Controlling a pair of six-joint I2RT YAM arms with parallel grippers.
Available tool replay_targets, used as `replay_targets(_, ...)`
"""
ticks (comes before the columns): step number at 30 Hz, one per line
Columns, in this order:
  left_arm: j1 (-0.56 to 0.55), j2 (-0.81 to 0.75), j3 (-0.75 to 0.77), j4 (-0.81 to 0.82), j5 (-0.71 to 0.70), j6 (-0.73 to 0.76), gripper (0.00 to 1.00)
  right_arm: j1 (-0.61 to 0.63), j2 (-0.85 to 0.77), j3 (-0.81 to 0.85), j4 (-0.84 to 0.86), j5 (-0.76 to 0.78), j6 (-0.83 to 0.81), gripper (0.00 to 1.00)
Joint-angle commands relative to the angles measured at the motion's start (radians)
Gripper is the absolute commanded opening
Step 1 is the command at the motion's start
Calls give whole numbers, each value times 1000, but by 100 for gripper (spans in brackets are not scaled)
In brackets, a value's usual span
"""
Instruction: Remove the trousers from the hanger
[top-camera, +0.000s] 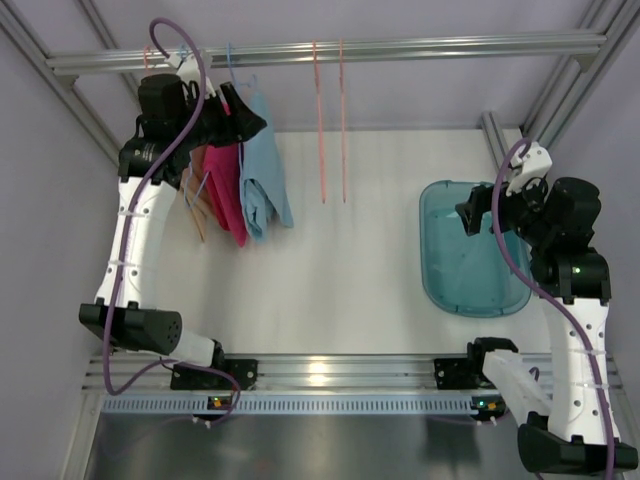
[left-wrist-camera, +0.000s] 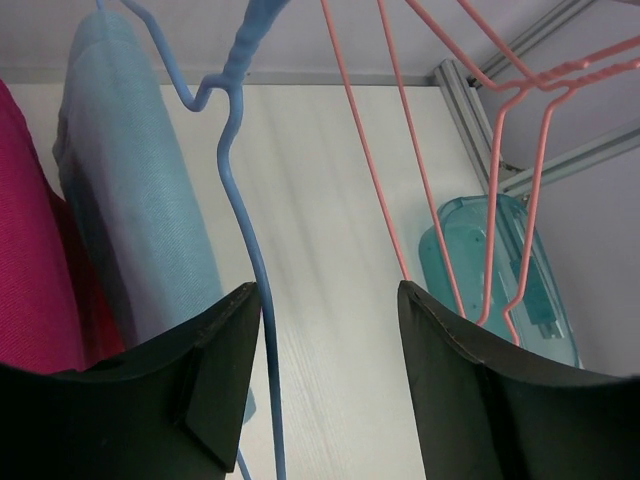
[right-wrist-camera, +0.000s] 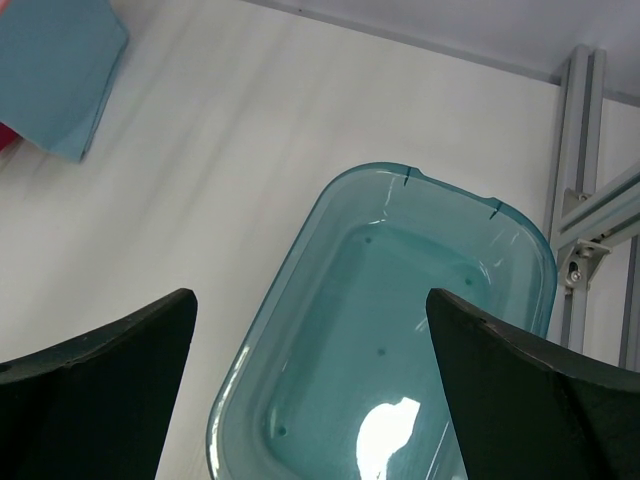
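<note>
At the rail's (top-camera: 400, 47) left end hang light blue trousers (top-camera: 265, 170) and magenta trousers (top-camera: 225, 190) — left gripper (left-wrist-camera: 325, 300) spread wide, blue hanger (left-wrist-camera: 245, 230) wire between its fingers (left-wrist-camera: 215, 370) (unpinched) — right gripper (right-wrist-camera: 310, 300) spread too, over the teal bin (right-wrist-camera: 530, 250).

Both sides raised, jaws parted.
My left arm (top-camera: 135, 225) stretches far forward and up, and my left gripper (left-wrist-camera: 325, 300) is spread wide, clamping nothing. My right arm (top-camera: 585, 330) stands bent, wrist tipped downward, my right gripper (right-wrist-camera: 310, 300) even wider apart.
</note>
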Motion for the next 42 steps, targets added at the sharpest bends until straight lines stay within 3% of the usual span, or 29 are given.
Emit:
replay_targets(1,-1,2,-11,108,62,-74,63,-10,1,15,12,-1,-17,99)
replay_targets(5,-1,-10,-63,226,107,-157,58,-10,-1,13,12,-1,-17,99)
replay_targets(10,-1,2,-63,309,111,-222,42,-10,-7,9,6,4,-20,99)
replay_targets(18,-1,20,-55,336,111,-282,0,-10,-24,-2,1,8,-27,99)
replay_targets(37,-1,-132,-149,825,79,-458,0,-10,-17,-2,6,-4,-21,99)
replay_targets(42,-1,-178,-144,835,71,-447,0,-10,-10,4,7,-10,-21,99)
